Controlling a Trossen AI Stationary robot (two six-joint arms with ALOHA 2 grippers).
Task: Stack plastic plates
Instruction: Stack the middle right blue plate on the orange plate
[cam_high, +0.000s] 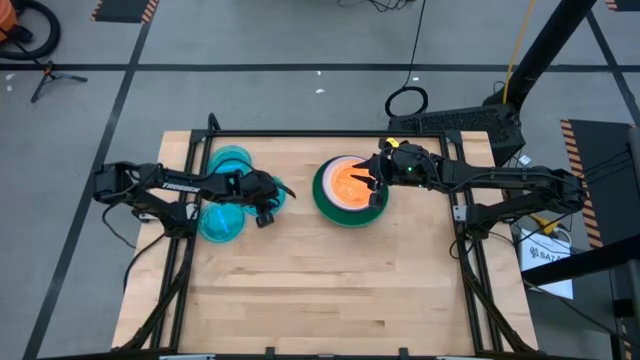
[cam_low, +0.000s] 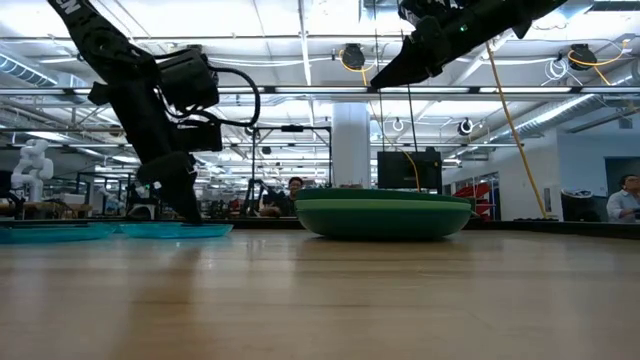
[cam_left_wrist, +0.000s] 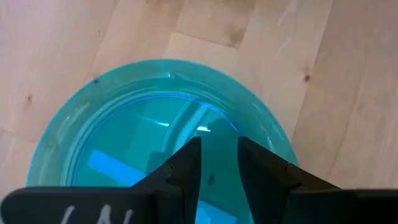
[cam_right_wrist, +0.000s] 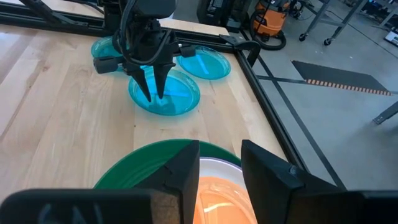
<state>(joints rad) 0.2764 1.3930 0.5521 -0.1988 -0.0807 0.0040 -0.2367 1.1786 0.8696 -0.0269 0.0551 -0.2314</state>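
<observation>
Plates (cam_high: 350, 190) partly hide beneath right pincer (cam_high: 378, 178), slightly spread like left pincer (cam_high: 266, 203).

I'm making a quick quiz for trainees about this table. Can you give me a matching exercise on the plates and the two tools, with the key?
Things:
1. orange plate
2. dark green plate
3. left tool
4. right tool

Places:
A. bottom of the stack
B. over a blue plate
C. top of the stack
D. over the stack's edge

Pairs: 1-C, 2-A, 3-B, 4-D
</observation>
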